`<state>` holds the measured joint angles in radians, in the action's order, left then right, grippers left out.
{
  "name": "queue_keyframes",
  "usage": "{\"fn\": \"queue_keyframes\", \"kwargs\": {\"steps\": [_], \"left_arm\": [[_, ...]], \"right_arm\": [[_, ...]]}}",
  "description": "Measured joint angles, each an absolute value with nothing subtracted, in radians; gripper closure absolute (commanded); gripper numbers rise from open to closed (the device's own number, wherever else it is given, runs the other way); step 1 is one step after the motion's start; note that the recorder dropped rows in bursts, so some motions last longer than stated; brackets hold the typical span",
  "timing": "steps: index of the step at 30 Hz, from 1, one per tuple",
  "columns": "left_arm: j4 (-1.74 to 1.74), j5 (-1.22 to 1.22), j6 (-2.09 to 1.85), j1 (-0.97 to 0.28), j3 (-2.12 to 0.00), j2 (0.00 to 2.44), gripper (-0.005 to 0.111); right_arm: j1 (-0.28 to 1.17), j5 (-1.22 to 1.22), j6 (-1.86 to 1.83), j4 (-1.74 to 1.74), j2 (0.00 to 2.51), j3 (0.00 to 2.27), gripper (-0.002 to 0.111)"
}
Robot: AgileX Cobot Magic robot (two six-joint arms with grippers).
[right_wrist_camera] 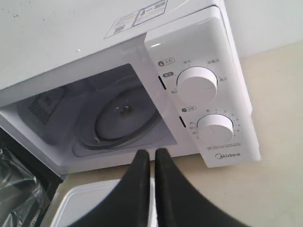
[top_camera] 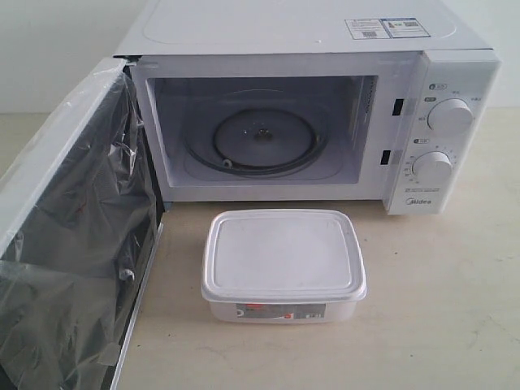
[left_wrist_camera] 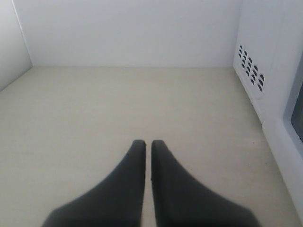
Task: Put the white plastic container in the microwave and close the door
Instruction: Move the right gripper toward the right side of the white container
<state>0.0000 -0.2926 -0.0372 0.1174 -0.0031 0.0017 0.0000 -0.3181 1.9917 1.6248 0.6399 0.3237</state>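
The white plastic container (top_camera: 283,264), lid on and a red-and-white label on its near side, rests on the table in front of the microwave (top_camera: 325,106). The cavity stands open, its glass turntable (top_camera: 262,140) bare. The door (top_camera: 69,236) is swung wide at the left, draped in loose clear film. Neither gripper shows in the exterior view. My right gripper (right_wrist_camera: 152,152) is shut and empty, held back in front of the microwave and facing the cavity (right_wrist_camera: 102,118). My left gripper (left_wrist_camera: 147,143) is shut and empty over bare table beside the microwave's vented side (left_wrist_camera: 265,75).
Two round knobs (top_camera: 449,116) (top_camera: 432,168) sit on the microwave's right panel, with stickers (top_camera: 386,28) on top. A white wall (left_wrist_camera: 128,30) closes off the table behind the left gripper. The beige table (top_camera: 439,309) stretches right of the container.
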Motion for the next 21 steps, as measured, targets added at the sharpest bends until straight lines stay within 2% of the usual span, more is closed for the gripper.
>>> {"fn": "queue_keyframes", "kwargs": {"steps": [11,17,21], "left_arm": [[0.000,-0.293,-0.037,0.117,-0.003,0.002,0.102],[0.000,-0.293,-0.037,0.117,-0.003,0.002,0.102],[0.000,-0.293,-0.037,0.117,-0.003,0.002,0.102]], "right_arm": [[0.000,-0.383,2.094,1.725,0.632,0.326,0.108],[0.001,-0.505,2.007,1.333,0.632,0.305,0.108],[0.001,-0.600,1.624,0.939,0.632,0.242,0.108]]}}
